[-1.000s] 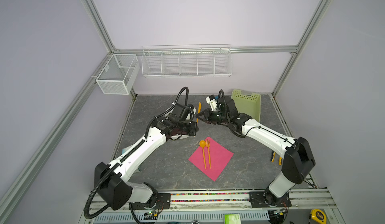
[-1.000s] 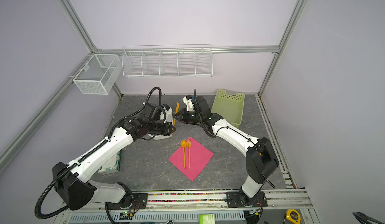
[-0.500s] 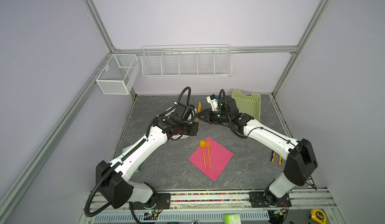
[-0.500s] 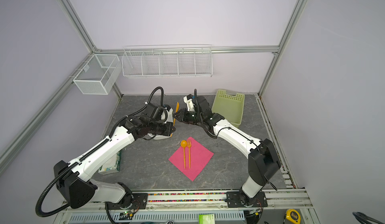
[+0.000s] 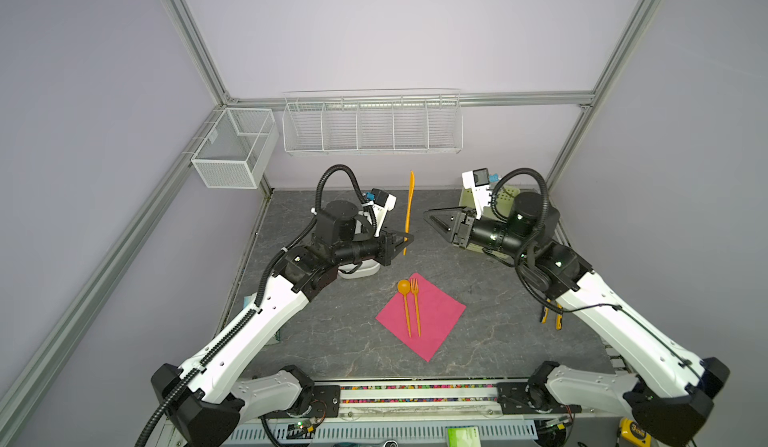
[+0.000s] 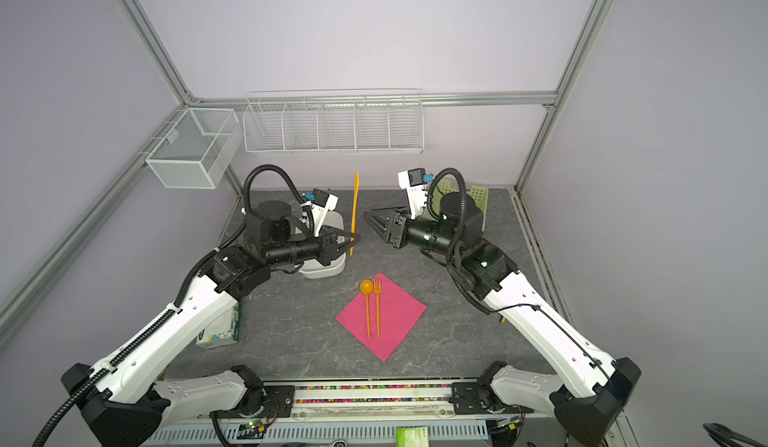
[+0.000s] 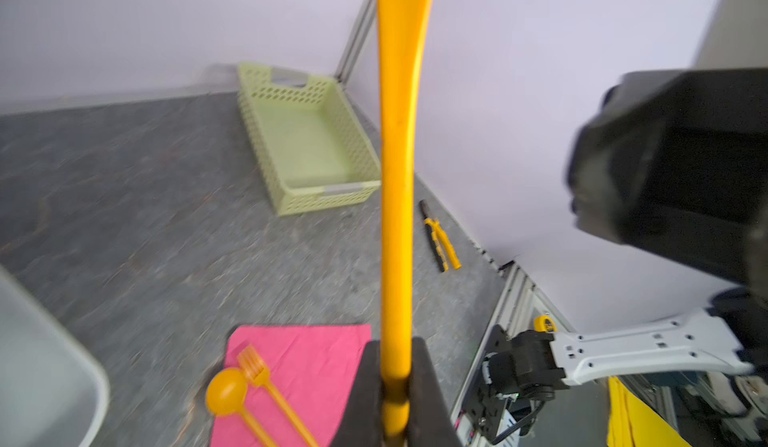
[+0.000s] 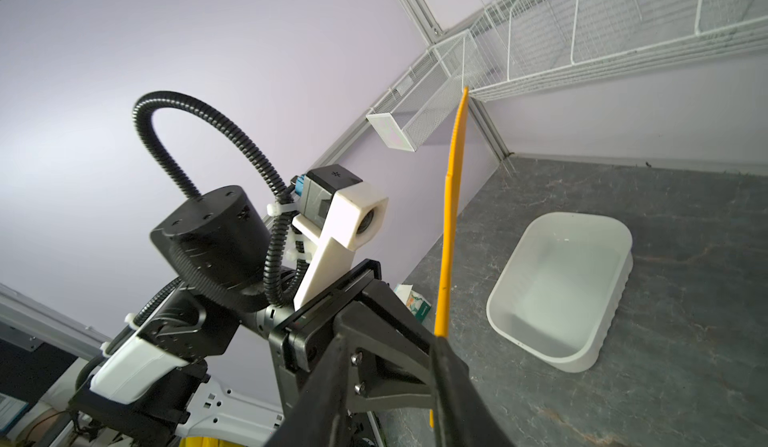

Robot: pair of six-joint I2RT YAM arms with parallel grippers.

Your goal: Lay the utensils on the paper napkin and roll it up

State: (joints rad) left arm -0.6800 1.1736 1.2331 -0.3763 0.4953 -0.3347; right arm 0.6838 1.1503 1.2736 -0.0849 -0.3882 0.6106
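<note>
1. Above the grey mat (image 5: 332, 341), between my two arms, the orange knife (image 5: 410, 203) stands upright with its pointed end up.
2. My left gripper (image 5: 408, 239) is clamped on the knife near its lower end, and a short stub of handle shows below the fingers (image 7: 365, 386).
3. My right gripper (image 5: 427, 213) faces it from the other side. Its jaws are parted with nothing between them, and it is near the knife but clear of it.
4. The paper napkin (image 5: 436, 320) lies flat on the mat, closer to the arms' bases, with one corner pointing at the back wall.
5. The spoon (image 5: 404, 299) and fork (image 5: 415, 303) lie side by side on the napkin. Their heads point toward the back, and the spoon's bowl sits at the napkin's edge.
6. A white tub (image 6: 328, 270) sits below my left wrist. A green basket (image 7: 307, 141) is behind my right arm, and yellow-handled pliers (image 7: 440, 241) lie by the side wall.
</note>
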